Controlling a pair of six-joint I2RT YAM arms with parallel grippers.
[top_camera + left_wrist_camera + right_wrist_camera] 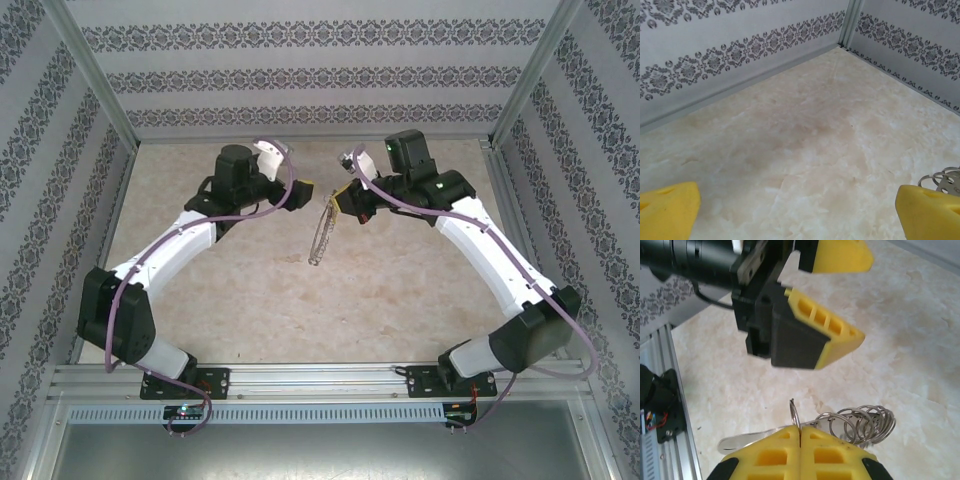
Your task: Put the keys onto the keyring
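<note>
The right fingers [832,457] are clenched on the keyring [319,236], which hangs edge-on above the middle of the tabletop [250,300] — the left fingers [835,337] gape empty just beside it. Best to hold that hoop dead steady and bring the left in slowly.

The keyring [319,236] is a thin grey metal hoop hanging edge-on at mid-scene over the worktop [400,300]. Its top rim is pinched in the closed jaws of the right gripper [800,434], with small silver loops bunched there. The key [740,442] shows a flat silver blade beside the jaws; its head is hidden.
</note>
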